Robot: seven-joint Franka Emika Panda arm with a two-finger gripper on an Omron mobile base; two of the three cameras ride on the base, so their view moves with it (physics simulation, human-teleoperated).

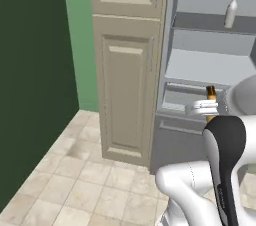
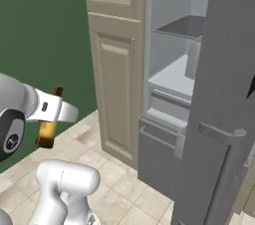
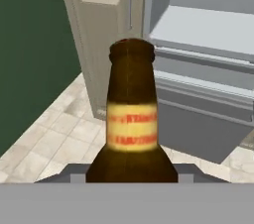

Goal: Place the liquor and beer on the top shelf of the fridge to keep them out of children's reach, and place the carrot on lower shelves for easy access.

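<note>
— Up on the top shelf (image 1: 210,22) of the fridge (image 1: 172,70), what does the left base view give?
— It gives the liquor (image 1: 230,10), standing upright. From the right base view the open fridge door (image 2: 224,109) hides that spot.
— And the beer (image 3: 132,124)?
— It is clamped upright in the gripper (image 2: 50,112), held out in front of the fridge above the floor (image 1: 75,180). Close up, its yellow label (image 3: 132,132) carries red lettering, too blurred to read.
</note>
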